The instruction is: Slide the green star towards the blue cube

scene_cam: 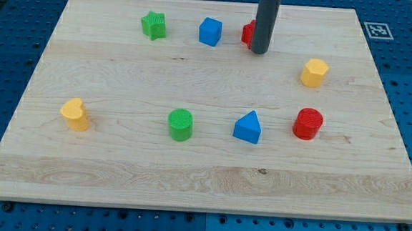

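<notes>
The green star (153, 25) lies near the view's top left on the wooden board. The blue cube (210, 31) lies to its right, a gap apart. My tip (259, 51) rests on the board to the right of the blue cube, well right of the green star. The rod stands in front of a red block (247, 33) and hides most of it, so its shape cannot be told.
A yellow hexagonal block (314, 72) lies at the right. A red cylinder (308, 124), a blue triangular block (247, 127), a green cylinder (180, 124) and a yellow block (75, 114) stand in a row lower down. The board's edge (200, 210) borders a blue pegboard table.
</notes>
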